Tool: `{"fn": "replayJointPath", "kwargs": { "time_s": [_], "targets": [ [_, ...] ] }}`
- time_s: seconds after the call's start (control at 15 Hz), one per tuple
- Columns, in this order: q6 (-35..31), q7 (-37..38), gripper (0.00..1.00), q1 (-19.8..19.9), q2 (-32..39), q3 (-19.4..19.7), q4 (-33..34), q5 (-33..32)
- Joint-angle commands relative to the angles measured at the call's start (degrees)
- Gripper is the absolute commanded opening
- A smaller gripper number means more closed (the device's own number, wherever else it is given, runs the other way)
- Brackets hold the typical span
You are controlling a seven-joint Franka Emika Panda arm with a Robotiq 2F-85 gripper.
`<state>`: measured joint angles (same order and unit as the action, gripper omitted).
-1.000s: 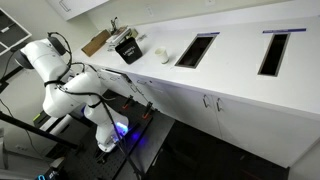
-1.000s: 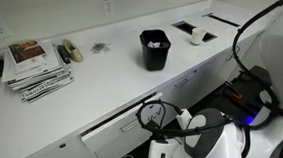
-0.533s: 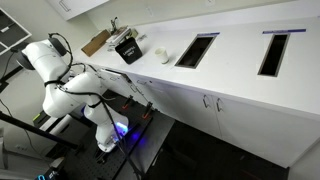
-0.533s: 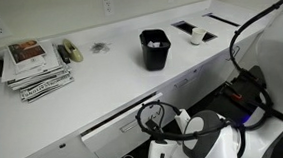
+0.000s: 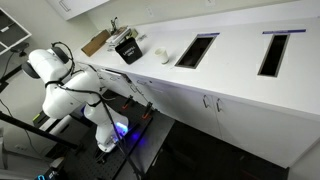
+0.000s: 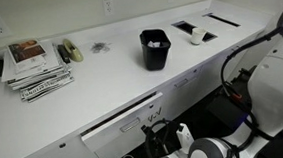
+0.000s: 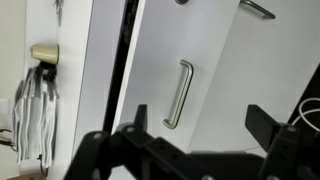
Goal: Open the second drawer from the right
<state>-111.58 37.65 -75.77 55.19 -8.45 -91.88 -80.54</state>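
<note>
The second drawer from the right (image 6: 120,132) has a plain white flat front and stands out a little from the counter face, with a dark gap along its top. My gripper (image 7: 200,125) is open and empty, with its two black fingers wide apart. In the wrist view it faces a white drawer front with a metal bar handle (image 7: 180,94). In an exterior view the gripper (image 6: 158,140) is dark and low, just in front of the drawer's lower right. In an exterior view the arm (image 5: 75,95) crouches at the left by the cabinet front.
On the counter (image 6: 101,77) stand a black bin (image 6: 154,48), a stack of magazines (image 6: 36,68) and a white cup (image 6: 196,36). Two rectangular openings (image 5: 196,49) are cut in the top. Cabinet doors with small handles (image 5: 210,102) run below it.
The arm has dropped lower and moved slightly closer to the cabinet front. Its white body has shifted right and down in an exterior view. The drawer looks unchanged.
</note>
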Motion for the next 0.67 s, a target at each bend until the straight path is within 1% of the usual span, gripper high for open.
{"fn": "replayJointPath", "kwargs": {
  "time_s": [0.0,0.27,0.33,0.4,0.6],
  "targets": [
    [8.21,5.41,1.00,-3.33,6.01,1.17,6.30,-3.63],
    [16.28,9.63,1.00,-4.81,11.07,1.04,10.32,-5.62],
    [13.51,7.95,1.00,-2.76,8.63,-0.67,7.23,-5.39],
    [14.75,8.64,1.00,-3.09,9.71,-0.61,8.09,-5.57],
    [15.33,8.87,1.00,-3.43,10.90,-0.38,9.35,-5.66]
  ]
}}
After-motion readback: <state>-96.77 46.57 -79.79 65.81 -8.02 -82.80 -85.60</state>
